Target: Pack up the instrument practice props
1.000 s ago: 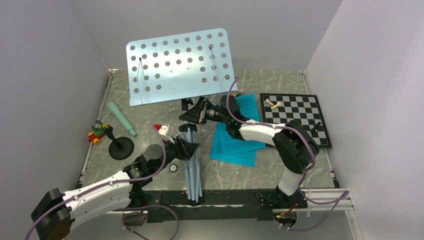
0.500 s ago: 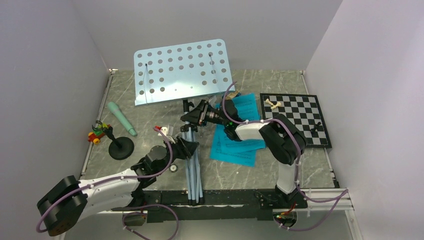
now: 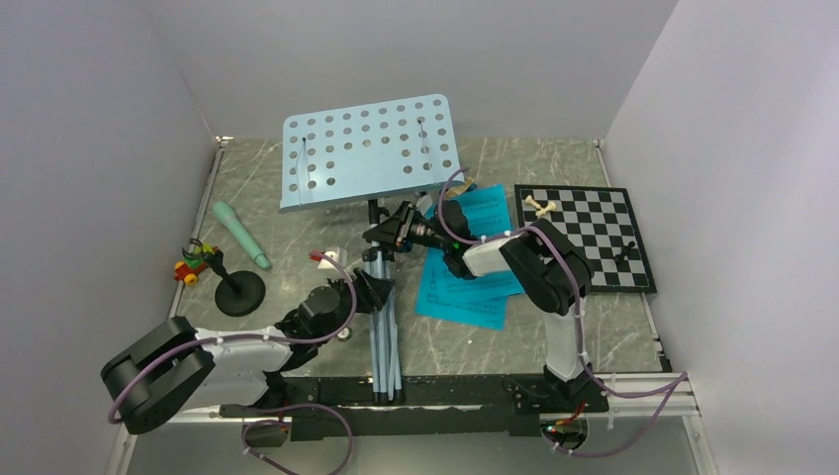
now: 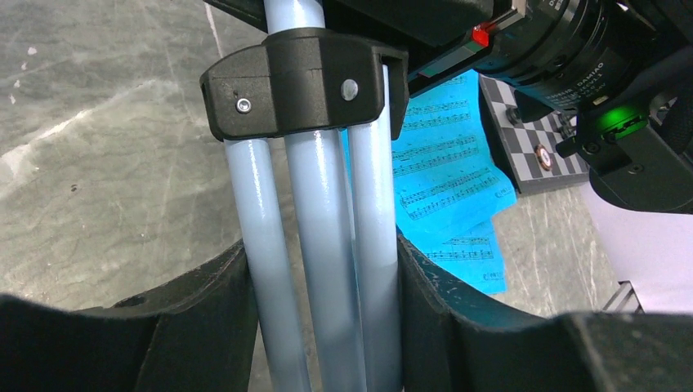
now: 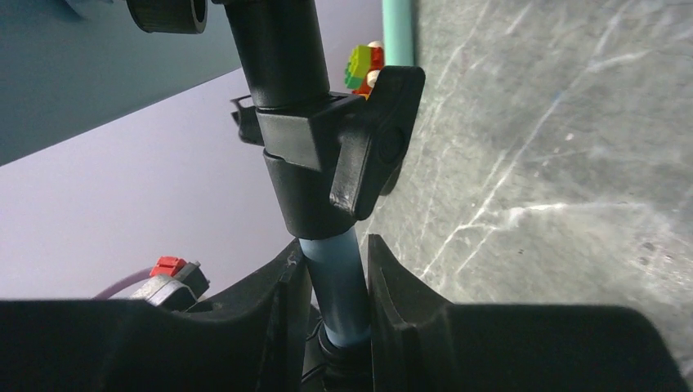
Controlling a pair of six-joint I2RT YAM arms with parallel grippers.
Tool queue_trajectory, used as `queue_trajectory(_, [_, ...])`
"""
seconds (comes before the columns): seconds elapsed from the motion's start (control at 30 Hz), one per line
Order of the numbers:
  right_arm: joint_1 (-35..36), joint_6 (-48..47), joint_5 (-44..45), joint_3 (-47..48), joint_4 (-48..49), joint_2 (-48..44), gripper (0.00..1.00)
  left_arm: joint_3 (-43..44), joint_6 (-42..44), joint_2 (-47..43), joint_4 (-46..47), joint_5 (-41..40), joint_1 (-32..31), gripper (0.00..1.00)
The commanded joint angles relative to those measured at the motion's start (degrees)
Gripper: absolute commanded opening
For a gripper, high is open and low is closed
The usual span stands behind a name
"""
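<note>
- Stand (image 3: 382,332) is being held on its side mid-table (image 3: 297,198), its 3 legs folded into 1 bundle reaching toward 6 o'clock and its tray (image 3: 366,148) hanging at 12 o'clock.
- Left gripper (image 3: 368,293) is closing narrowly around the bundled legs just below the black collar (image 4: 298,82).
- Right gripper (image 3: 391,230) is coming in from 3 o'clock and pinching the shaft just under the clamp (image 5: 327,163).
- Tray is showing smaller and lower than 1 s ago. I judge the stand is being lowered or shortened, so collapsing is well under way.
- Sheets (image 3: 473,267) are lying at 4 o'clock of the stand, mic (image 3: 240,235) at 9 o'clock and its base (image 3: 238,293) at 8 o'clock.
- None of these 3 is being held, so packing is looking far from finished.
</note>
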Motion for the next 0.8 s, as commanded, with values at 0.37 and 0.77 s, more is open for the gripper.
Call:
queue_trajectory(0.37, [0.8,4.1,-12.6,2.1,-1.5,4.1,0.00,1.2,7.9,11.5,8.7,-1.7,-0.3,0.00])
queue_trajectory(0.77, [0.0,4.9,-13.0,1.6,-0.8,6.7,0.00,1.7,5.8,18.6,11.3,-1.5,-0.3,0.00])
